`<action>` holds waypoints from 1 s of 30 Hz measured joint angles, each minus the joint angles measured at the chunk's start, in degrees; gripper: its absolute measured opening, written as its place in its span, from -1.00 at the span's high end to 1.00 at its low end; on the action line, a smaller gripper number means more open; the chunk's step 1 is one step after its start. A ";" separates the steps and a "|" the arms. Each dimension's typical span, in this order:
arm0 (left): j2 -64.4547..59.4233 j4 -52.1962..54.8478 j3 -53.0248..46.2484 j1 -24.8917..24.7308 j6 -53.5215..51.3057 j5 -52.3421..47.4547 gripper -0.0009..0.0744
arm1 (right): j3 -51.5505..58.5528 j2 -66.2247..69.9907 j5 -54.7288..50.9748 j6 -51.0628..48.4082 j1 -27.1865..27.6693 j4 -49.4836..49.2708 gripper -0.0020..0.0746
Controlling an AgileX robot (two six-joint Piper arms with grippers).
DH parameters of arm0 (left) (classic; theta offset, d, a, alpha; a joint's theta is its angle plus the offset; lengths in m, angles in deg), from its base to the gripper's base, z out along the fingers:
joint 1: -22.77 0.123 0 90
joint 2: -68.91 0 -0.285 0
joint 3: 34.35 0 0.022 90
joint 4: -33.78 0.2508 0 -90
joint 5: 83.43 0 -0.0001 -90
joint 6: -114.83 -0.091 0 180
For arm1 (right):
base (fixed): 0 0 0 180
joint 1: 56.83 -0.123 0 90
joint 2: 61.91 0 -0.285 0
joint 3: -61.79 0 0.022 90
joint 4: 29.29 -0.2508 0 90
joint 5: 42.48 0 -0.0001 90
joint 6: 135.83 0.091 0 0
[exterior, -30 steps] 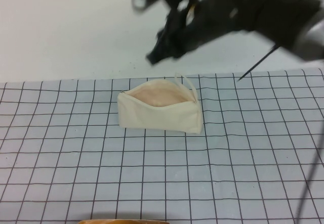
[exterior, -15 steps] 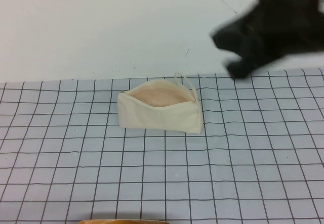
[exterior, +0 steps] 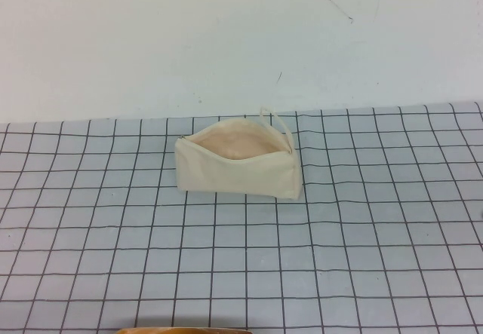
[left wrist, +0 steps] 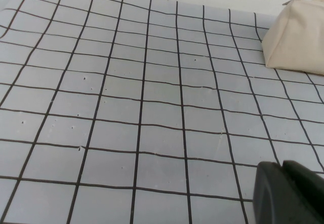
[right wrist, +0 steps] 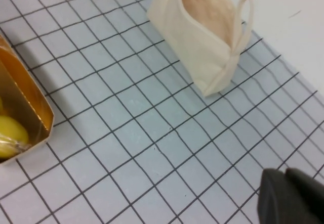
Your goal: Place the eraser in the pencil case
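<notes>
Fabric, cream-white and wedge-shaped, forms the pencil case (exterior: 238, 164), unzipped at centre of the high view on a grey grid-lined mat (exterior: 362, 221); pinkish lining shows, eraser unseen. Left gripper (left wrist: 288, 193) and right gripper (right wrist: 291, 196) are dark corner slivers in their wrist views, both shut and empty. A golden tray (right wrist: 23, 107) holds something yellow.

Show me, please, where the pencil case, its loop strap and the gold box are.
pencil case (exterior: 238, 174): high view, on its cream front wall.
loop strap (right wrist: 244, 16): right wrist view, on the strap's bend at the case's end.
gold box (right wrist: 23, 107): right wrist view, on its shiny inner wall.
</notes>
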 joint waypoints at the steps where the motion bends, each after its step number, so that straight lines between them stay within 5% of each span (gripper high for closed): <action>1: 0.00 0.00 0.00 0.00 0.00 0.00 0.98 | 1.71 -1.82 0.92 0.00 0.00 0.36 0.95; 17: 0.00 0.00 0.00 0.00 0.00 0.00 0.98 | 32.50 -29.15 12.43 0.11 0.88 1.26 0.95; 26: 0.00 0.00 0.00 0.00 0.00 -0.10 0.98 | 44.50 -46.71 15.95 5.01 23.33 1.04 0.95; 30: 0.00 0.00 0.00 0.00 0.00 -0.10 0.98 | 48.71 -47.50 16.77 8.40 28.68 0.67 0.95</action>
